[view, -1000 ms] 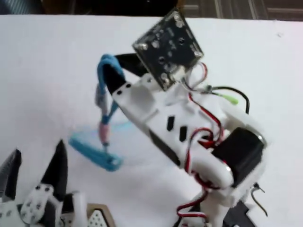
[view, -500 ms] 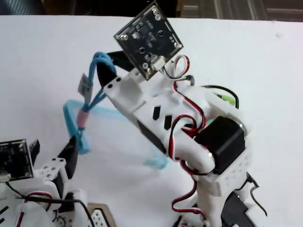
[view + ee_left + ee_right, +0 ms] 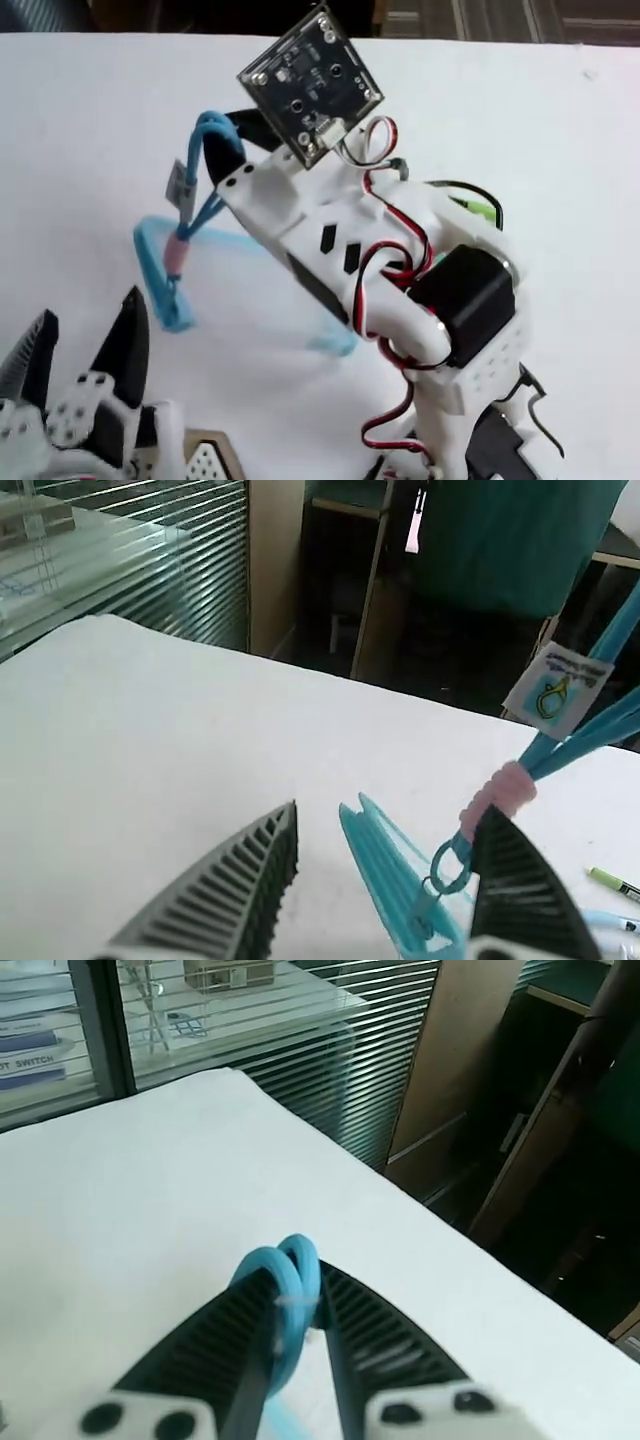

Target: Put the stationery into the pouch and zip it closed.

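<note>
The pouch (image 3: 152, 262) is clear with a blue zipper edge and hangs tilted over the white table (image 3: 90, 120). Its blue pull cord (image 3: 205, 135), with a pink bead (image 3: 176, 253) and a small tag (image 3: 179, 182), runs up to my right gripper (image 3: 226, 138). That gripper (image 3: 297, 1276) is shut on the cord loop (image 3: 283, 1268). My left gripper (image 3: 87, 312) stands open at the table's near left, just short of the pouch. In the left wrist view the zipper edge (image 3: 385, 875) sits between the left gripper's (image 3: 392, 816) spread fingers.
A green pen (image 3: 482, 208) lies on the table behind the right arm; its tip (image 3: 612, 880) shows in the left wrist view, with a pale blue pen (image 3: 610, 920) beside it. A wooden piece (image 3: 212, 452) sits at the near edge.
The right arm pulled the cord up and to the left, dragging the pouch with it, then held still. The left arm swung briefly toward the pouch and came back, fingers apart.
</note>
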Robot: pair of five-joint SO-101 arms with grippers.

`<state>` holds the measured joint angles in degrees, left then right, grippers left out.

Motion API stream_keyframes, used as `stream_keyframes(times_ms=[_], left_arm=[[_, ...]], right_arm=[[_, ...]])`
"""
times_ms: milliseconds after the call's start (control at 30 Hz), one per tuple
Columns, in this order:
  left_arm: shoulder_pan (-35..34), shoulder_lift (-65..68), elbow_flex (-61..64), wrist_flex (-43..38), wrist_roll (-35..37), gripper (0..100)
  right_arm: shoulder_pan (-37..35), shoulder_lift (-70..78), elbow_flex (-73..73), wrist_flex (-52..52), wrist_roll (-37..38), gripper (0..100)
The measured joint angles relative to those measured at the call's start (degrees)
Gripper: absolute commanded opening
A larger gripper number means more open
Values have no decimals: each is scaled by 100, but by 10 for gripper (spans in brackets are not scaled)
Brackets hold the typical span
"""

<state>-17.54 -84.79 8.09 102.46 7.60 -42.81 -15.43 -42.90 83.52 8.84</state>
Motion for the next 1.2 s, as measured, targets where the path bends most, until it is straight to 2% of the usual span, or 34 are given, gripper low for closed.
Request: stream_keyframes(times_ms=[233, 467, 533, 900, 967, 1067, 1133, 1200], left_arm=[[88, -18, 659, 18, -167, 286], [1152, -18, 1011, 18, 70, 289], [1266, 176, 1011, 18, 202, 291], [932, 2163, 1073, -334, 387, 282], [1099, 2444, 1099, -334, 158, 237], [1723, 2919, 1143, -316, -457, 115], [2013, 3103, 1125, -316, -615, 37], [2189, 3323, 985, -360, -800, 25]], right_arm=[[404, 9, 334, -527, 0, 17], [413, 9, 343, -624, 0, 17], [396, 0, 343, -651, 0, 17], [413, 0, 343, -677, 0, 17], [413, 0, 343, -677, 0, 17], [431, 0, 343, -677, 0, 17], [440, 0, 343, -677, 0, 17], [440, 9, 343, -677, 0, 17]])
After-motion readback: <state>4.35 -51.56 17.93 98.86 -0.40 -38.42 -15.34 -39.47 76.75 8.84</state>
